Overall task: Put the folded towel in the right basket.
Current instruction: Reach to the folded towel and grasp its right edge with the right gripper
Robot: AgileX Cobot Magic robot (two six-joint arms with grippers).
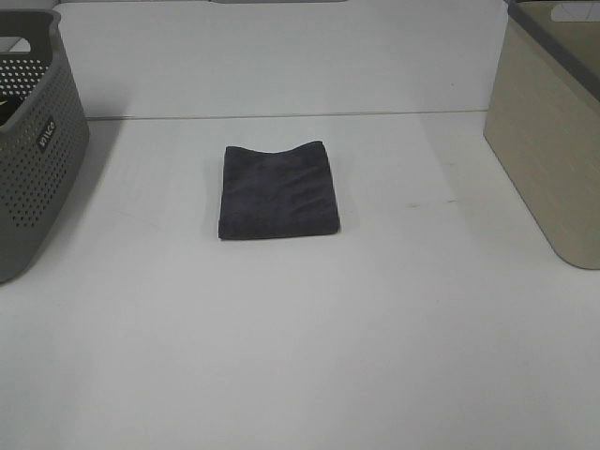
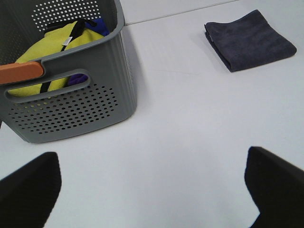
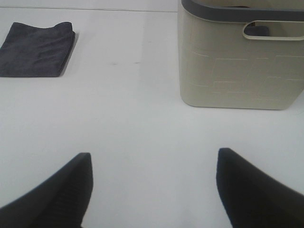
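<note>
A folded dark grey towel [image 1: 278, 190] lies flat on the white table, a little left of centre. It also shows in the left wrist view [image 2: 249, 40] and the right wrist view [image 3: 38, 49]. The beige right basket [image 1: 553, 131] stands at the right edge and shows in the right wrist view [image 3: 240, 61]. Neither arm appears in the exterior high view. My left gripper [image 2: 152, 190] is open and empty, well short of the towel. My right gripper [image 3: 154, 190] is open and empty, facing the table between the towel and the basket.
A grey perforated basket [image 1: 33, 141] stands at the left edge. In the left wrist view the basket [image 2: 71, 104] holds yellow [image 2: 47, 52] and blue cloth. The table's far edge meets a white wall behind the towel.
</note>
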